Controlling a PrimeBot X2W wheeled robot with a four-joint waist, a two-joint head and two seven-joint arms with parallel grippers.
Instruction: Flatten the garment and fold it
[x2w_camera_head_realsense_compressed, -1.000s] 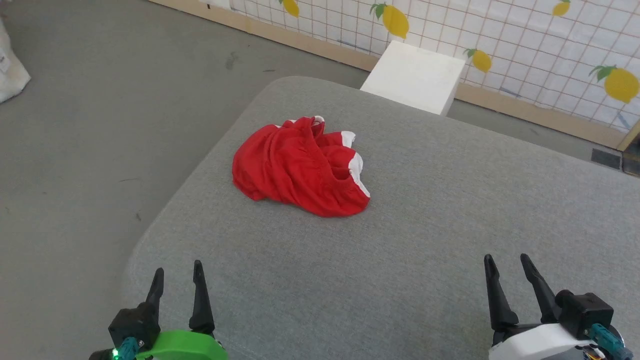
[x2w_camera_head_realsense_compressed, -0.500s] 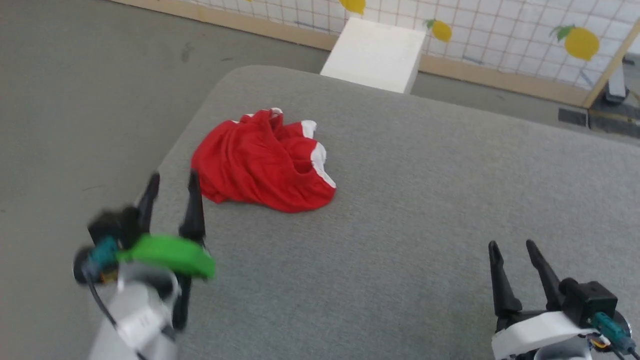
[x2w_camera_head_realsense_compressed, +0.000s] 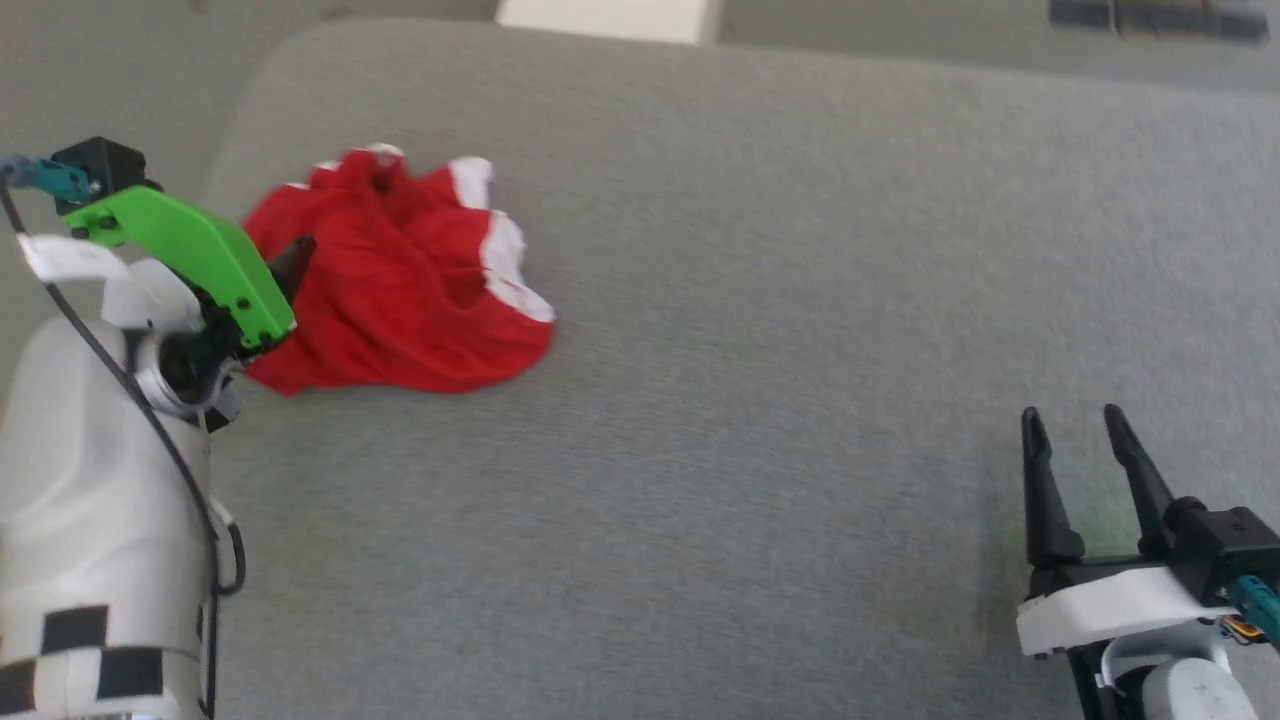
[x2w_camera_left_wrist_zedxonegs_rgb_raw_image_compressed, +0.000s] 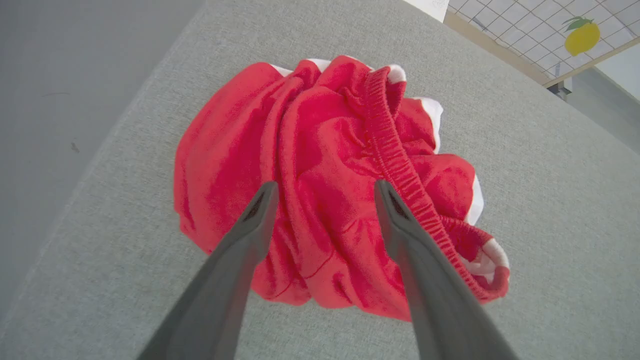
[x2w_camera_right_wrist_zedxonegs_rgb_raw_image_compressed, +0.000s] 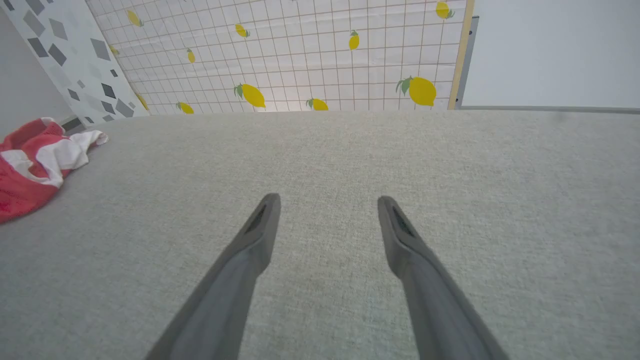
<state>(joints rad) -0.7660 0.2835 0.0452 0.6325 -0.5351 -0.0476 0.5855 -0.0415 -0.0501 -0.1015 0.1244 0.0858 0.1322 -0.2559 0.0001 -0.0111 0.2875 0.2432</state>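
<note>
I see the garment (x2w_camera_head_realsense_compressed: 400, 290) lying as a crumpled red heap on the grey cloth-covered worktop (x2w_camera_head_realsense_compressed: 760, 300), in the far left part of it, near the rounded corner and close to the left edge. It is not flat: the cloth is bunched in many folds, and the white trim (x2w_camera_head_realsense_compressed: 500, 255) shows along its right side and at its far end. In the left wrist view the gathered elastic waistband (x2w_camera_left_wrist_zedxonegs_rgb_raw_image_compressed: 400, 165) runs as a ridge across the heap, from the top down to the lower right. My left claw (x2w_camera_left_wrist_zedxonegs_rgb_raw_image_compressed: 325, 187) is over the garment with its two fingers spread wide, and both tips stand in front of the red cloth with nothing between them. I cannot tell if the tips touch the cloth or are just above it. In the head view the green mount (x2w_camera_head_realsense_compressed: 190, 250) of this claw covers most of it, and I see one dark finger (x2w_camera_head_realsense_compressed: 292, 262) against the left side of the heap, with the pale forearm (x2w_camera_head_realsense_compressed: 90, 480) below it. My right claw (x2w_camera_head_realsense_compressed: 1070, 415) is at the lower right, well apart from the garment, over bare worktop, also with fingers spread and holding nothing. In the right wrist view the garment is at the far left edge, and behind the worktop stands a tiled wall with lemons (x2w_camera_right_wrist_zedxonegs_rgb_raw_image_compressed: 300, 55). At the top of the head view a white block (x2w_camera_head_realsense_compressed: 600, 15) stands just beyond the worktop.
</note>
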